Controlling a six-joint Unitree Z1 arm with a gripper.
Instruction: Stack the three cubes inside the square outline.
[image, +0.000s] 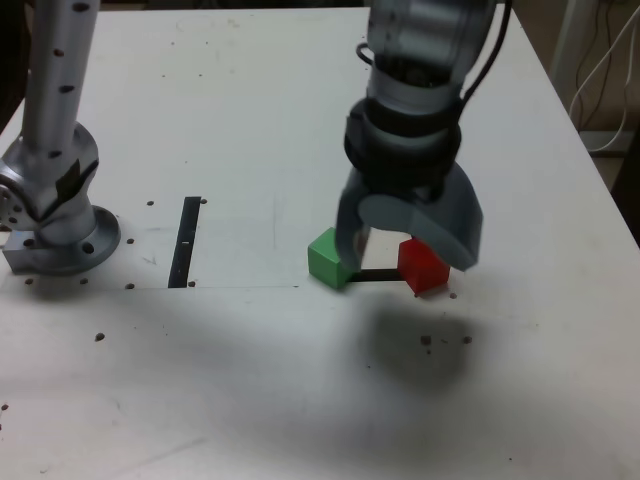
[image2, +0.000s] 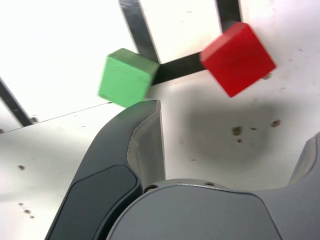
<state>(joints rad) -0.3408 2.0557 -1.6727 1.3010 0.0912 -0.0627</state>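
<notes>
The gripper (image: 408, 235) gapes wide and empty above the table, the red cube (image2: 238, 59) and green cube (image2: 127, 77) lying near its fingers at the square outline's (image2: 181, 68) corners, so closing off-centre could knock either cube away.

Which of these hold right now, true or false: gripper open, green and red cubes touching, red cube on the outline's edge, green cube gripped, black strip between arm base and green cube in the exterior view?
1. The gripper is open. True.
2. The green cube and the red cube touch each other. False: there is a gap, with part of the square outline showing between them.
3. The red cube overlaps an edge of the outline. True.
4. The gripper holds the green cube. False: nothing is between its jaws.
5. In the exterior view, the straight black strip lies between the arm's base and the green cube. True.
</notes>
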